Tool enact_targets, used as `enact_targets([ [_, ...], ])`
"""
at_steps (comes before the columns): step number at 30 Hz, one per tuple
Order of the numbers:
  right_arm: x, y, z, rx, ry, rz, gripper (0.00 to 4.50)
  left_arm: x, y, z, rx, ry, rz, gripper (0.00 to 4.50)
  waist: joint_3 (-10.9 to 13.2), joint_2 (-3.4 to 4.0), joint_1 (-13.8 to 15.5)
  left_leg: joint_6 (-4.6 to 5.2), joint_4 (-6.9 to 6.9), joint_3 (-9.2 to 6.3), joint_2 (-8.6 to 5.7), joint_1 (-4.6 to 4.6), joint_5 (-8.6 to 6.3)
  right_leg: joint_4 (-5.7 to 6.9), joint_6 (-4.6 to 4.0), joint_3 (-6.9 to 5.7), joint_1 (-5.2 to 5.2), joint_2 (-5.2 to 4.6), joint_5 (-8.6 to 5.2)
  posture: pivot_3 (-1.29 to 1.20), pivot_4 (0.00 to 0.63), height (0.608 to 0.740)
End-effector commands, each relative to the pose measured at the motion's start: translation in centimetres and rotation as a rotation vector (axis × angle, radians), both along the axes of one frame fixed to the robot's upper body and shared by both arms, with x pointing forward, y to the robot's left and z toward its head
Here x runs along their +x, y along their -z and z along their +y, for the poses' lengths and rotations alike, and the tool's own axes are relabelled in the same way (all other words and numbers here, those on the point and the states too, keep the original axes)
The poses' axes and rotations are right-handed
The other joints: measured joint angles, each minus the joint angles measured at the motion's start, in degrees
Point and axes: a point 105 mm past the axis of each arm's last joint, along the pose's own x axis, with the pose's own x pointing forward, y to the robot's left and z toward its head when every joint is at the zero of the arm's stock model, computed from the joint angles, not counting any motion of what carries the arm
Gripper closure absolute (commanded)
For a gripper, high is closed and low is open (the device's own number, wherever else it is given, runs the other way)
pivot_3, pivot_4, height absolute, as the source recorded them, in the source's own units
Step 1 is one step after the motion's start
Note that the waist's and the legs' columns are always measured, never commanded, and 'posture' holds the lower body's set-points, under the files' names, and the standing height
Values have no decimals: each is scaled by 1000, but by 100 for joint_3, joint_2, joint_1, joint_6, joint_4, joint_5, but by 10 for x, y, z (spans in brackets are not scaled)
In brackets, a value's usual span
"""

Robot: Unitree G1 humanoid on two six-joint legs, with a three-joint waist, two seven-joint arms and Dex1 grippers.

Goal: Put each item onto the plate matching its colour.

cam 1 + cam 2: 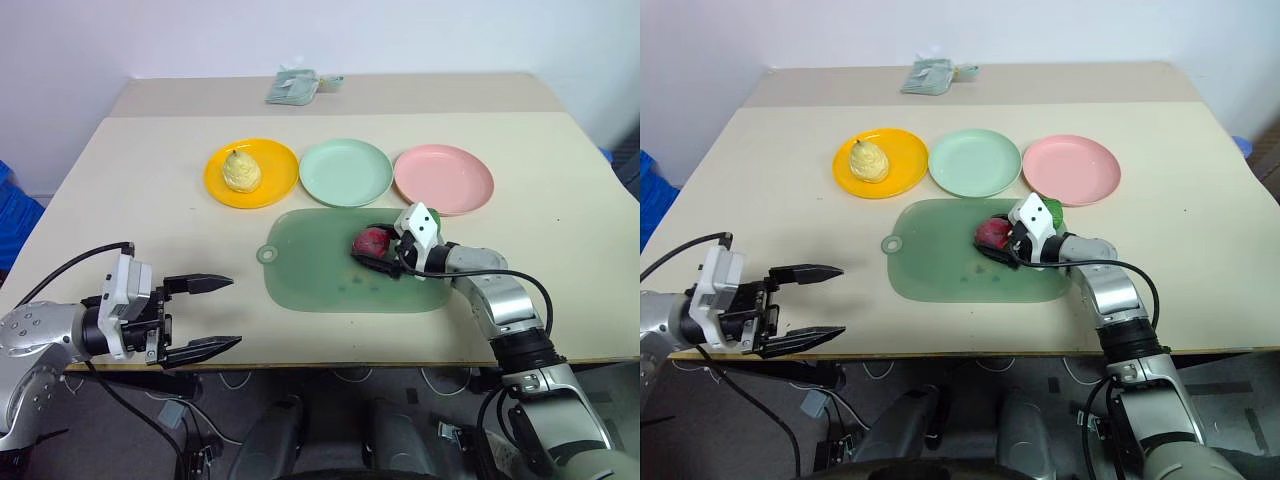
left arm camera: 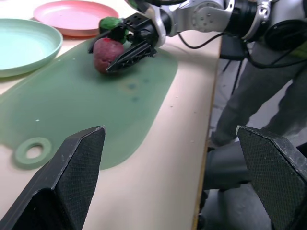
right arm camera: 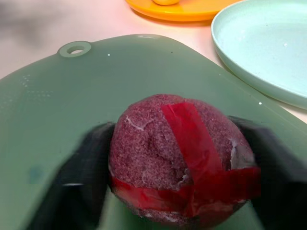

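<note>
While the table point(image 1: 120, 170) carries everything else, the green mat point(image 1: 320, 270) lies on it just ahead of the right gripper's wrist, reaching across toward the left gripper. Beyond the mat, farther out than either gripper reaches, three plates stand in a row: the yellow plate point(image 1: 270, 180) nearest the left gripper's side, the mint plate point(image 1: 345, 172) in the middle and the pink plate point(image 1: 443, 178) straight beyond the right gripper. A folded cloth point(image 1: 293, 86) lies well past the plates at the far edge of the table.

The left gripper point(image 1: 205, 315) hovers over the near edge of the table, well apart from the mat's ringed corner, its two black fingers point(image 1: 200, 284) spread wide with nothing between them.

The right gripper point(image 1: 372, 252) lies low over the mat with its fingers set on either side of the red fruit point(image 1: 371, 241). In the right wrist view the fingers are closing on both flanks of the red fruit point(image 3: 177, 158), but the gripper is not yet clamped on it, and the fruit seems to rest on the mat, though the contact underneath is hard to make out.

On the yellow plate sits the pear point(image 1: 241, 170), upright, far from both grippers. The small green fruit point(image 2: 110, 23) lies just beside the right gripper's fingers, on the side toward the pink plate, at the mat's edge.
</note>
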Motion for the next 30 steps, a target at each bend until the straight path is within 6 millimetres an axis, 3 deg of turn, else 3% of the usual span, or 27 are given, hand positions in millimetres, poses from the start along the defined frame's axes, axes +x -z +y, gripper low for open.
enact_targets([
  [1, 2, -16, 5, 22, -20, -56, 2181, 1, -7, -1, 18, -24, -72, 0, 0, 0, 0, 0, 0, 0, 0, 0, 0, 0, 0, 0, 0, 0, 0, 0, 150, 740],
  [4, 2, -25, 3, 44, -13, -79, 2186, 3, -5, -2, 14, -43, -90, 0, 1, 1, 1, 0, 0, 0, 0, 0, 0, 0, 0, 0, 0, 0, 0, 0, 150, 740],
  [9, 11, -68, -3, 159, 19, -141, 2186, 21, -12, -12, -63, -148, -126, 0, 5, 9, 18, -2, 2, 0, 0, 0, 1, 0, 5, 0, 0, 0, 4, 0, 150, 740],
  [14, 49, -107, -32, 185, 180, -243, 2186, 55, -25, -40, -178, -304, -180, 0, 5, 8, 46, -3, 5, -1, 0, 0, 2, 1, 7, -3, 2, 3, 7, 0, 150, 740],
  [19, 87, -104, -63, 149, 347, -239, 2186, 74, -40, -80, -309, -342, -207, 0, 2, 0, 33, -28, 13, 1, -2, 3, 19, -1, 6, -7, 12, 5, 11, 0, 150, 740],
  [27, 106, -77, -86, 114, 530, -154, 2186, 71, -35, -92, -317, -341, -206, 0, 3, 4, -154, -35, -3, 22, 3, 3, 24, 0, 5, 6, -2, 7, 11, 0, 150, 740],
  [30, 106, -68, -86, 104, 539, -118, 845, 68, -34, -90, -313, -340, -203, 0, 3, 4, -145, -35, -4, 32, 7, 4, 24, 2, 5, 24, -4, 13, 11, 0, 150, 740],
])
